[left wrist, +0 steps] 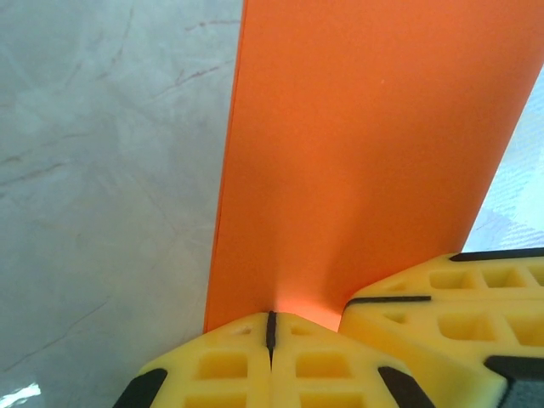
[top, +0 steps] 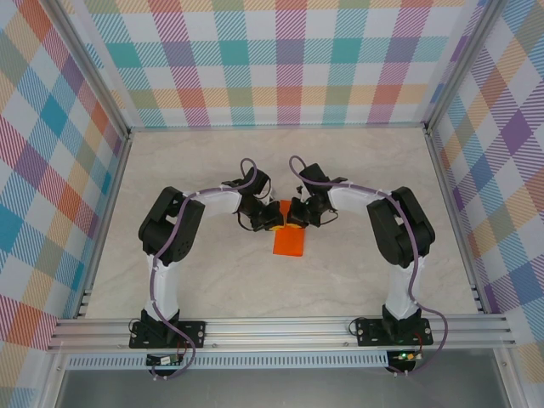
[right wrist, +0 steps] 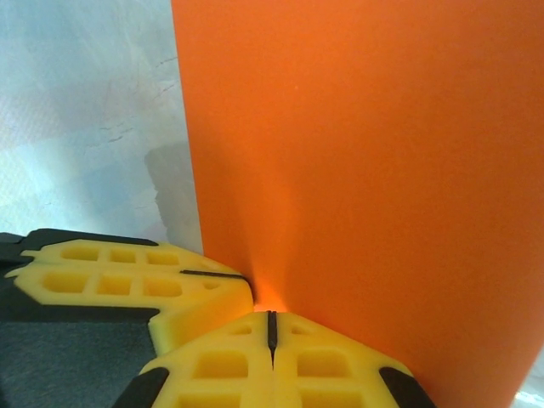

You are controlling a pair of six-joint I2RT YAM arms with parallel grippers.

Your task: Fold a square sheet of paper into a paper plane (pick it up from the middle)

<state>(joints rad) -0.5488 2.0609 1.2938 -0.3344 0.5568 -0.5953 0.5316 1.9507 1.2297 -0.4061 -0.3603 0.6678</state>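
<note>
Left jaws: we see the left gripper [left wrist: 271, 327] pressed shut, its yellow fingers [left wrist: 225, 367] meeting in a thin seam that pinches one edge of the square sheet of paper [left wrist: 365, 153].
Sheet: bright orange and smooth, it is held over the middle of the table [top: 212, 170]. From above it runs from the pinch toward both the table's near and far edges. We cannot tell whether its near end touches the table.
Right jaws: the right gripper [right wrist: 271, 327] is closed the same way further right on the sheet.
Fingertips: over the table's middle the two pairs sit just beside each other, corners touching.
Arms: from above, both bend inward from the table's near edge and meet tip to tip.
Table: pale, marbled, with checked walls [top: 289, 59] on three sides.
</note>
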